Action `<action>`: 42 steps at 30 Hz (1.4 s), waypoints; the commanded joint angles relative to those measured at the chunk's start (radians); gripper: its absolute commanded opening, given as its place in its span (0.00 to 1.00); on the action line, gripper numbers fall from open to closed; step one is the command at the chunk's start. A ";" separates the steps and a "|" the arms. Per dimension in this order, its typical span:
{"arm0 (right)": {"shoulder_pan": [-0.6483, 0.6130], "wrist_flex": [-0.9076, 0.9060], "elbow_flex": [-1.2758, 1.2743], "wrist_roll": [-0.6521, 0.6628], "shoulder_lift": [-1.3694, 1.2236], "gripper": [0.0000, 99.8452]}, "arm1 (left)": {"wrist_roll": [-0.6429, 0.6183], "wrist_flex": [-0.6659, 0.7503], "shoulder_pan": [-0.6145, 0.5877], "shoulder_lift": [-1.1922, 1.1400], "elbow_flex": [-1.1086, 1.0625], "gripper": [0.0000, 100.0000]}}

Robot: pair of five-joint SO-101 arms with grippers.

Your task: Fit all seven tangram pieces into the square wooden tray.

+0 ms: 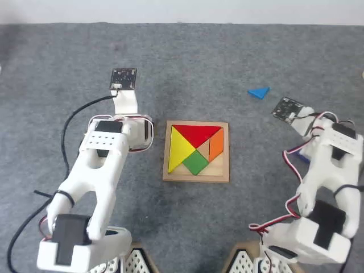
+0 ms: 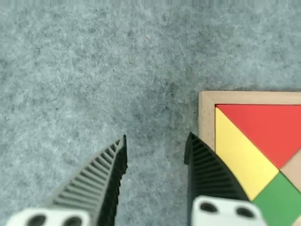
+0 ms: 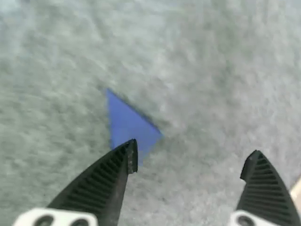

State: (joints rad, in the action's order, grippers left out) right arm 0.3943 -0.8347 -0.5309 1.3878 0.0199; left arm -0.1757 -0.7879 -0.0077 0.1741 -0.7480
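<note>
A grey felt-covered desk (image 1: 227,57) carries two white arms. The left arm (image 1: 96,170) fills the lower left of the high view and the right arm (image 1: 333,170) the lower right.

Between them, at frame centre, lies the square wooden tray (image 1: 196,178). It already holds a red piece (image 1: 196,135), a yellow piece (image 1: 181,149), a green piece (image 1: 196,164) and an orange piece (image 1: 216,149). Its lower corners look unfilled.

The left gripper (image 2: 157,137) hangs just beside the tray's upper left corner. Its fingers are spread and hold nothing.

The right gripper (image 3: 195,147) is also released, fingers wide apart over bare felt. A blue triangle (image 3: 127,125) lies flat just beyond one fingertip, one corner tucked against it and well off the middle of the gap. Its long edge slants across the line between the fingertips.

A light blue triangle (image 1: 259,92) lies alone at the upper right of the high view, well apart from the tray. It is far nearer the right arm than the left. Whether it is the piece at the right gripper cannot be told.

On this evidence the job is well advanced, and the loose blue falls to the right arm. That gripper would likely need to shift sideways to centre on the piece and turn to square up with its edges before closing.
</note>
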 commanded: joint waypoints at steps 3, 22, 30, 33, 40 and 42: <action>-0.019 -0.002 0.000 0.017 -0.088 0.35 | 0.008 0.017 0.011 0.041 0.007 0.20; 0.019 -0.015 0.005 0.008 -0.191 0.11 | 0.008 0.020 0.011 0.041 0.005 0.20; 0.019 -0.016 0.000 -0.069 -0.191 0.02 | 0.008 0.020 0.011 0.041 0.004 0.20; 0.019 -0.050 0.006 -0.106 -0.189 0.02 | 0.008 0.020 0.011 0.041 0.004 0.20; 0.150 -0.140 0.008 -0.097 -0.007 0.19 | 0.008 0.020 0.011 0.041 0.004 0.20; 0.134 -0.226 0.008 -0.140 0.097 0.27 | 0.008 0.020 0.011 0.041 0.005 0.20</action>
State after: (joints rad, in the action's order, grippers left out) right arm 0.5155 -0.9712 -0.5324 1.2850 -0.0445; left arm -0.1741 -0.7879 -0.0077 0.1741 -0.7480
